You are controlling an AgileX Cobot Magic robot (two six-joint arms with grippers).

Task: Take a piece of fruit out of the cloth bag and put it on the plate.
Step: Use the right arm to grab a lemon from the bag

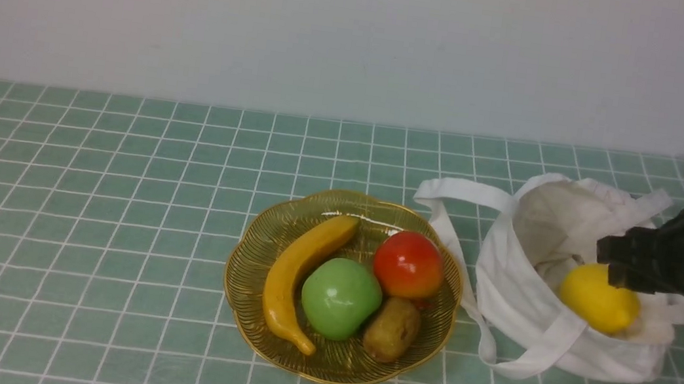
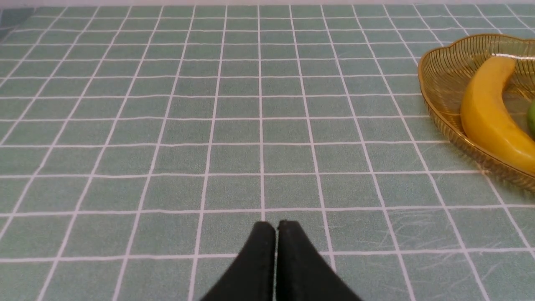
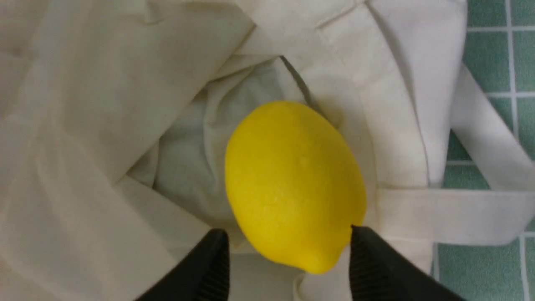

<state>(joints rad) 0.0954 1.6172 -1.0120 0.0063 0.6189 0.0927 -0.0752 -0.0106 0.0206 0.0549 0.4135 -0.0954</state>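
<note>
The yellow lemon [image 1: 599, 298] lies in the mouth of the white cloth bag [image 1: 529, 322] at the right of the table. My right gripper [image 1: 607, 261] hangs just over it and is open. In the right wrist view the lemon [image 3: 292, 184] rests on the bag's folds [image 3: 83, 125], and its nub end sits between the spread jaws of the gripper [image 3: 287, 232]. One fingertip [image 3: 359, 238] is at the lemon's edge; the other stands apart from it. The golden plate [image 1: 264, 228] is left of the bag. My left gripper [image 2: 276, 225] is shut, empty, over bare cloth.
On the plate lie a banana [image 1: 298, 272], a green apple [image 1: 340, 297], a red fruit [image 1: 408, 263] and a brown kiwi [image 1: 391, 329]. The bag's strap [image 1: 447, 199] loops toward the plate's rim [image 2: 439, 71]. A white wall closes the back.
</note>
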